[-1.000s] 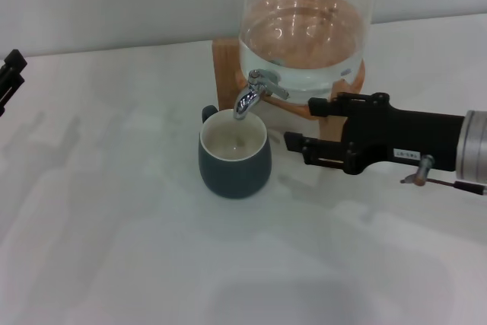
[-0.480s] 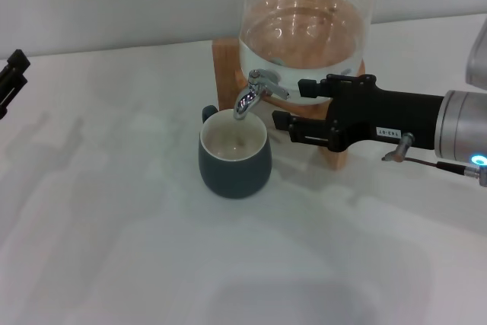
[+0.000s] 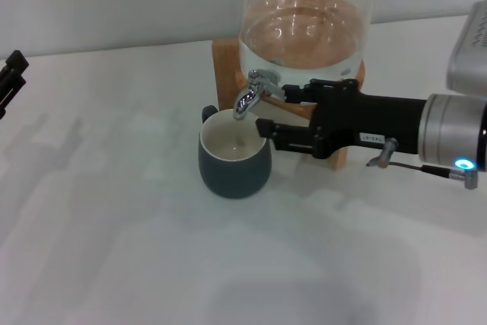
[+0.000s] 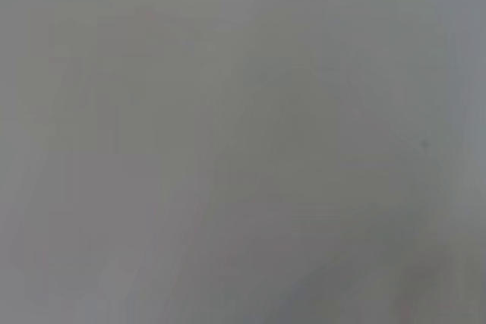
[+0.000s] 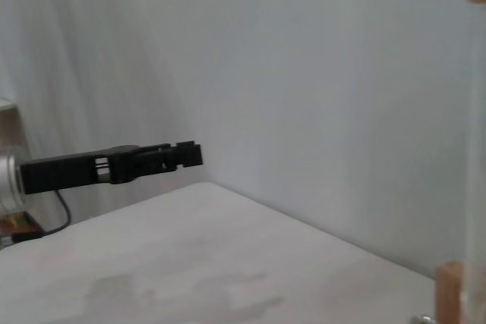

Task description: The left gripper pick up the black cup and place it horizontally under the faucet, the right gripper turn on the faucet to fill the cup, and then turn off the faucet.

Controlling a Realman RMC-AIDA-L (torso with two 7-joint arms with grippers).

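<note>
**Operator:** State the position of each task item, clock-face from the centre of the head view.

**Technician:** The black cup stands upright on the worktop near centre, directly below the spout of the faucet, which sits at 12 o'clock from it on the glass dispenser. The right gripper reaches in from 3 o'clock, fingers spread apart and empty, one beside the lever and one near the cup rim. The left gripper is parked at 9 o'clock, at the view's edge; whether it is released or clenched cannot be determined.

**Operator:** Handling characteristics?

**Technician:** The faucet is rigid, polished chrome, probably slippery. Engage the lever squarely near its end. The cup appears glazed ceramic: stiff, breakable, heavier once filled. Its loop handle faces 11 o'clock. Take hold across the body or rim.

**Operator:** Legible markings?

**Technician:** A white label is on the right gripper body. Its text is too small to read.
</note>
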